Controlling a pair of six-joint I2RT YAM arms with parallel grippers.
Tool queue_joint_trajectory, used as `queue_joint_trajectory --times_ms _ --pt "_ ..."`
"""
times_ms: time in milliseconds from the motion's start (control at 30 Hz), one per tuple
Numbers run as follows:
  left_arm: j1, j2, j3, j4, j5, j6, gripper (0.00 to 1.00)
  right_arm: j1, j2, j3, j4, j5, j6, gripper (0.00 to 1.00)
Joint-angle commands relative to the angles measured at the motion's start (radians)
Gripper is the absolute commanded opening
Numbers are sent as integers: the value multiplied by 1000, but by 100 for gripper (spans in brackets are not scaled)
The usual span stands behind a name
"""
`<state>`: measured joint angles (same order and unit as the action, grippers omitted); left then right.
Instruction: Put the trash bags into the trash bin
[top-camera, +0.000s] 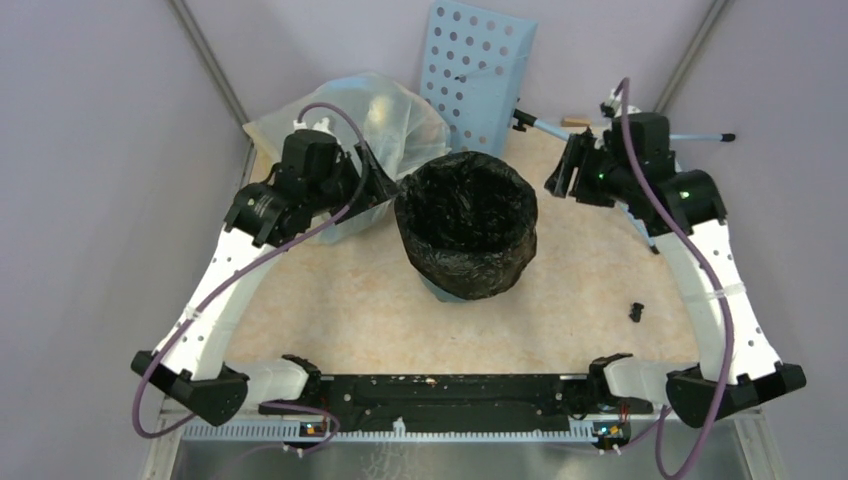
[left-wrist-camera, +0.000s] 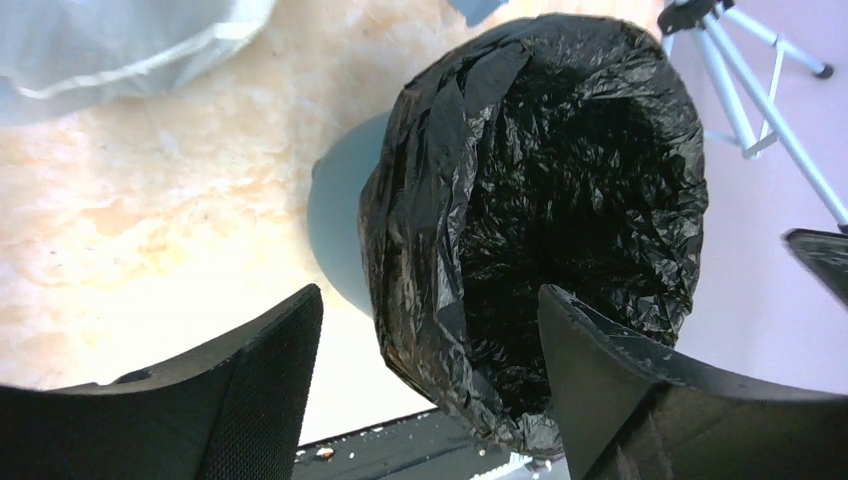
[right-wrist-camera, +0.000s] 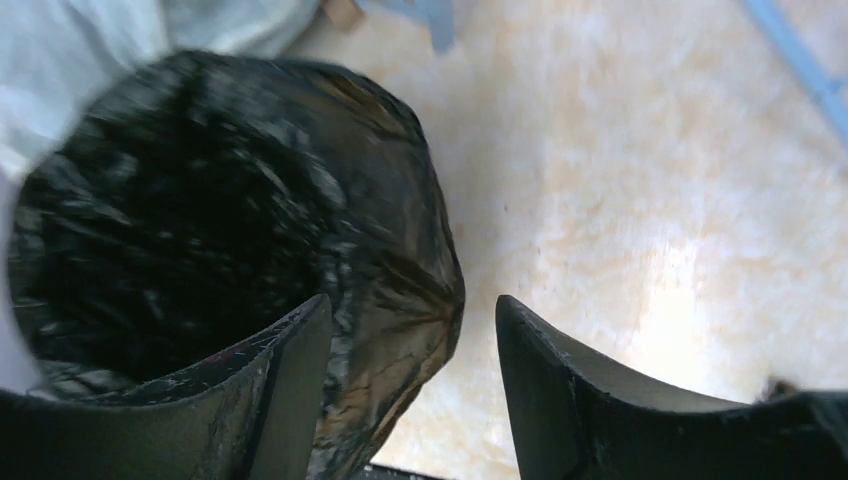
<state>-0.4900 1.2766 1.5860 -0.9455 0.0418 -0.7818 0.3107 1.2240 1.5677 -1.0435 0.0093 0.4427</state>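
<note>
Trash bag (top-camera: 466, 215) inside teal trash bin (top-camera: 438, 291).

At either end of the black base rail (top-camera: 450, 392), your left arm (top-camera: 222, 290) and right arm (top-camera: 715, 290) are white perforated links with black joints, each trailing a purple cable (top-camera: 627, 110). Your left gripper (left-wrist-camera: 428, 300) has black wedge fingers (left-wrist-camera: 250, 390).

The trash bags (top-camera: 466, 225) hide nearly all of the trash bin (left-wrist-camera: 340, 212).
</note>
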Motion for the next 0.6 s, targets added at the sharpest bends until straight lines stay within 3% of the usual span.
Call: queue_joint_trajectory --times_ms 0,133,200,333,567 --pt "-1 -89 -16 19 -123 13 82 24 11 200 -69 30 -86 59" --pt "29 -120 -95 59 -89 -19 67 131 86 343 -86 17 -120 39" --pt "65 -129 -140 85 -29 -41 62 212 122 375 -89 29 -123 35" --pt "115 -150 -231 162 89 -84 62 375 146 324 -25 53 -101 30" --pt "153 -162 -390 337 262 -179 63 484 204 229 43 35 -81 14"
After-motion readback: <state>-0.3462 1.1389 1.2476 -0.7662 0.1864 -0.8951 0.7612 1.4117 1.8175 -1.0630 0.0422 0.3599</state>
